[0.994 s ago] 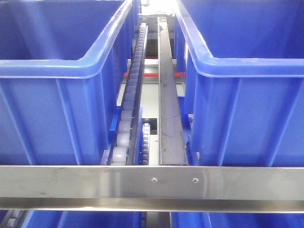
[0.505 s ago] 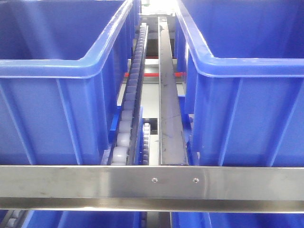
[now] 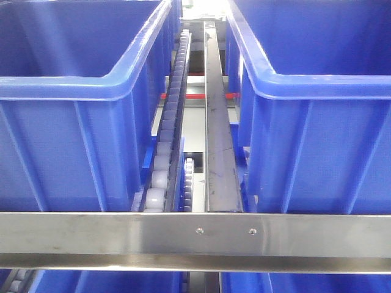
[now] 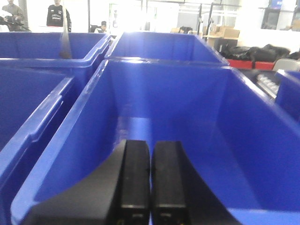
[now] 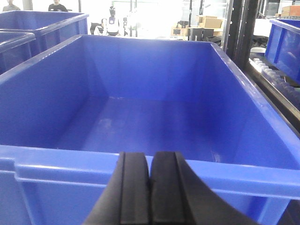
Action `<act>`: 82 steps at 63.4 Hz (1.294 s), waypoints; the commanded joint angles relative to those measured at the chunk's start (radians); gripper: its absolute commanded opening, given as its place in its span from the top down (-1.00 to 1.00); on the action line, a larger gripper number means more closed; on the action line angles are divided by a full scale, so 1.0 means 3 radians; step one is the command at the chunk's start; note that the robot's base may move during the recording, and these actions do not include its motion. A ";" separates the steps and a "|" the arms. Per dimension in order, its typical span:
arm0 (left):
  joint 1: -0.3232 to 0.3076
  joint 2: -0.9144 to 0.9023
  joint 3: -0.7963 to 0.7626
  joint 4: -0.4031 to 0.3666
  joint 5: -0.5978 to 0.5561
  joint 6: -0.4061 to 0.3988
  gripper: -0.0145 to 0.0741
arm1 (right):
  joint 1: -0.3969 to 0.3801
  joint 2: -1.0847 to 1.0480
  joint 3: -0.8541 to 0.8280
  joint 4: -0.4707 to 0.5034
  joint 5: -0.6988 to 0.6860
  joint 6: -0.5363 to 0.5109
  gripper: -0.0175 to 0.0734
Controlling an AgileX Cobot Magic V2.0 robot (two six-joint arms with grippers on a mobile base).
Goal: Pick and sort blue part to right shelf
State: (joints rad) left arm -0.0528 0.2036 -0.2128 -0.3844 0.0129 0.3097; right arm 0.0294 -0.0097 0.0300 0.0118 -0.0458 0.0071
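On the left of the front view I log 1 blue bin (image 3: 79,104) parked on the right shelf (image 3: 195,235); 1 roller track (image 3: 168,140) and 1 steel divider rail (image 3: 217,140) run between it and a 2nd bin (image 3: 317,110), presumably so bins slide in lanes. My left gripper (image 4: 150,180) hangs over a bin interior (image 4: 187,108), jaws clenched with nothing between them. My right gripper (image 5: 150,187) sits just above the near rim of another bin (image 5: 154,117), likewise clenched and empty. I find no blue part in any view; both bin floors on show look bare, so I judge the pick not yet made.
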 commanded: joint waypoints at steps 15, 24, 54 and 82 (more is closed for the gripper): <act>0.0013 -0.0225 0.0527 0.1072 -0.0443 -0.0813 0.39 | -0.0016 -0.0076 -0.0069 0.0003 -0.0313 -0.0024 0.55; 0.0013 -0.0496 0.0792 0.1135 -0.0449 -0.0813 0.39 | -0.0016 -0.0076 -0.0069 0.0003 -0.0313 -0.0024 0.55; 0.0029 -0.0775 0.0815 0.1129 -0.0286 -0.0779 0.39 | -0.0016 -0.0076 -0.0069 0.0003 -0.0313 -0.0024 0.55; 0.0029 -0.0775 0.0815 0.1129 -0.0286 -0.0779 0.39 | -0.0016 -0.0076 -0.0069 0.0003 -0.0313 -0.0024 0.55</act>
State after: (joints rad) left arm -0.0451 -0.0061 0.0074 -0.0458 0.0068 0.0836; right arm 0.0294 -0.0097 0.0319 0.0118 -0.0480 0.0071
